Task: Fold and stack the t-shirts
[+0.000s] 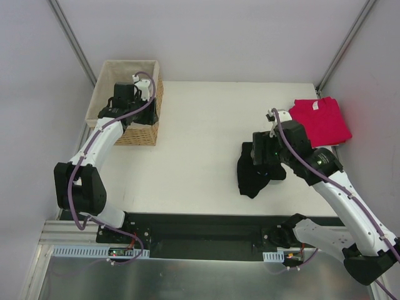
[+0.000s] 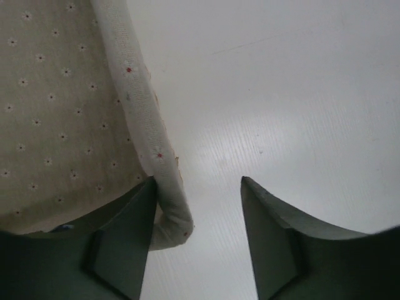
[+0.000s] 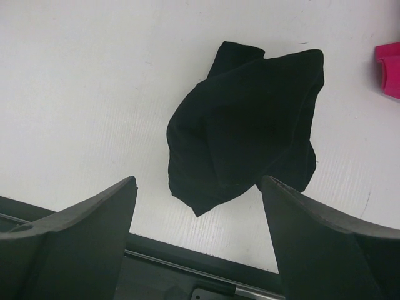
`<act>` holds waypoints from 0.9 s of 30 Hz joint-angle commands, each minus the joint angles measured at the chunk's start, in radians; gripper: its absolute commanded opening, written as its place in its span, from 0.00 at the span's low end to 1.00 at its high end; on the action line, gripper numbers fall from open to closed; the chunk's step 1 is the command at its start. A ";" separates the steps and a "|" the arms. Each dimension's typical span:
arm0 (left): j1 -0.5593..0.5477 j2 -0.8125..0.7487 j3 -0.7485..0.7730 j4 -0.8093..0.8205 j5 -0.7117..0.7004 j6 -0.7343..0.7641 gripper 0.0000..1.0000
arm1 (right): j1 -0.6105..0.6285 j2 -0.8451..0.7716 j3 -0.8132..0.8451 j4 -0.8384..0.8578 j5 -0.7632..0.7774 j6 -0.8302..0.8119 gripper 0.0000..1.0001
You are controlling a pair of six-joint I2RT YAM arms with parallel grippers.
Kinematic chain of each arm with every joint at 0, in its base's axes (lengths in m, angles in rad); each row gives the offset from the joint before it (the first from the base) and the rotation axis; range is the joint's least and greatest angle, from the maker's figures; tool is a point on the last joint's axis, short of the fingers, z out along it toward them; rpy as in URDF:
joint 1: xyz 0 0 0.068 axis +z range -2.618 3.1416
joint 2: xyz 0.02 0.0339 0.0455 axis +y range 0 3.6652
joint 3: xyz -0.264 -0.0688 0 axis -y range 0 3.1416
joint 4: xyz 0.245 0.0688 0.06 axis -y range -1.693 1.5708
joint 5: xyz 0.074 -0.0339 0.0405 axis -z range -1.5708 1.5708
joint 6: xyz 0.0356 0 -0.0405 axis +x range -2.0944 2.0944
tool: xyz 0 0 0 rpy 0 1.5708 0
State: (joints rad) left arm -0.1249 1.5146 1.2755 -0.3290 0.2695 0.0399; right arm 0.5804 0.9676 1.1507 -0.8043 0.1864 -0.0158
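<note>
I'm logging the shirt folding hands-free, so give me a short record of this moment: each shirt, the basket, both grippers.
red t-shirt: folded flat, far right of the table
black t-shirt: crumpled heap, right side near the front edge
basket: far left
left gripper: closing, at the basket's cloth-lined rim
right gripper: open, above the black t-shirt, holding nothing
stacked: not yet
</note>
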 commanded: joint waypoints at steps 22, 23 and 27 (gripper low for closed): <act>0.214 0.151 0.101 0.018 -0.178 0.091 0.00 | 0.004 0.002 0.037 -0.052 0.004 0.005 0.84; 0.229 0.153 0.104 0.019 -0.168 0.084 0.00 | 0.004 0.017 0.040 -0.049 0.001 0.005 0.84; 0.272 0.166 0.111 0.024 -0.170 0.104 0.00 | 0.006 0.054 0.073 -0.052 -0.018 0.004 0.84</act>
State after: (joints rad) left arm 0.0742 1.6287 1.3743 -0.2955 0.1829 0.0875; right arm 0.5804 0.9951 1.1584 -0.8436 0.1890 -0.0162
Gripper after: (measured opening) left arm 0.046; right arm 0.838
